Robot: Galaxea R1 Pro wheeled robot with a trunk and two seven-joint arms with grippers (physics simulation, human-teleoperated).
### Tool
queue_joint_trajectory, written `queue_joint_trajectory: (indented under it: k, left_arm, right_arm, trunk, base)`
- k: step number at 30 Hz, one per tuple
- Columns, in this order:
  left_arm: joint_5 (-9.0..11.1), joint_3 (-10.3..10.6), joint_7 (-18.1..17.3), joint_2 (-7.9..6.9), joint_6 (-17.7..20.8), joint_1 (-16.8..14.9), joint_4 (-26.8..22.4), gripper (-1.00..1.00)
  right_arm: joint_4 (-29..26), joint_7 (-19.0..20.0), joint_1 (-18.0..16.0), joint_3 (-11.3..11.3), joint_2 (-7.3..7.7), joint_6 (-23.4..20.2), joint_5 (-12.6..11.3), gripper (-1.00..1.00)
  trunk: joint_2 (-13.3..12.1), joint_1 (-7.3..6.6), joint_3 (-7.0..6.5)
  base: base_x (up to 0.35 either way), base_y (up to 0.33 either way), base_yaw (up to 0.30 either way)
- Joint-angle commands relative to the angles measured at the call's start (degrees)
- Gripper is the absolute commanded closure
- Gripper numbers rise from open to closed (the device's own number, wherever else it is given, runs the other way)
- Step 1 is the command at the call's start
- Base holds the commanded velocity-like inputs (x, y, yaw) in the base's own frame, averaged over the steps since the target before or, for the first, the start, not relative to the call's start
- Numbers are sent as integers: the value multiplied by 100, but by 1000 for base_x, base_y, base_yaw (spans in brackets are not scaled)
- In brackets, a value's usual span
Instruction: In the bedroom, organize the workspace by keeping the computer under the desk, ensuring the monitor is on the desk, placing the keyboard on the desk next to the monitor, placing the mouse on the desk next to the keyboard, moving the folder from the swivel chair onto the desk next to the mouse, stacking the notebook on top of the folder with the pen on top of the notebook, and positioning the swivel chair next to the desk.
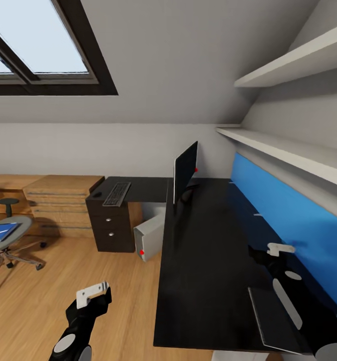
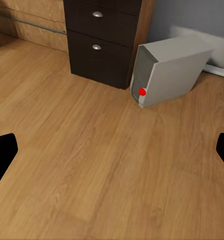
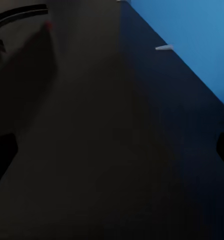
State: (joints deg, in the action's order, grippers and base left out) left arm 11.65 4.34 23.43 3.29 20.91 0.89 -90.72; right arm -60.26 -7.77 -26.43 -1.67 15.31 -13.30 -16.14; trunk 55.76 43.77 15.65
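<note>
judging by bulk, the desk (image 1: 203,260) needed no handling, and the computer (image 1: 150,235) beneath its corner looked heavy and rigid. the monitor (image 1: 185,171) stood on top, top-heavy, best held at its stem. the keyboard (image 1: 116,194) lay apart on the drawer unit (image 1: 109,225), light and stiff, graspable across its edges. the left gripper (image 1: 93,295) hung over the floor (image 1: 88,281), fingers spread; the right gripper (image 1: 281,249) hovered above the desktop, its fingertips also apart.

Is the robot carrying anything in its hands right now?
No. The left hand hangs open above bare wooden floor, and the right hand is open over the desk; nothing sits between either's fingers.
</note>
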Motion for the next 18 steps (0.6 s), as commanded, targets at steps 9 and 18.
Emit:
queue_joint_trajectory:
  k: [9, 18]
  left_arm:
    - [58, -7, 59, 7, 3, -1, -191, -100]
    - [60, -12, 64, 5, 1, -1, -200, -100]
  right_arm:
    - [1584, -41, -497, -9, 45, 33, -38, -100]
    - [2646, -40, -1064, -8, 93, 340, -38, -100]
  trunk:
    - [326, 178, 150]
    - [687, 375, 312]
  base:
    - [24, 0, 0]
    - [1, 0, 0]
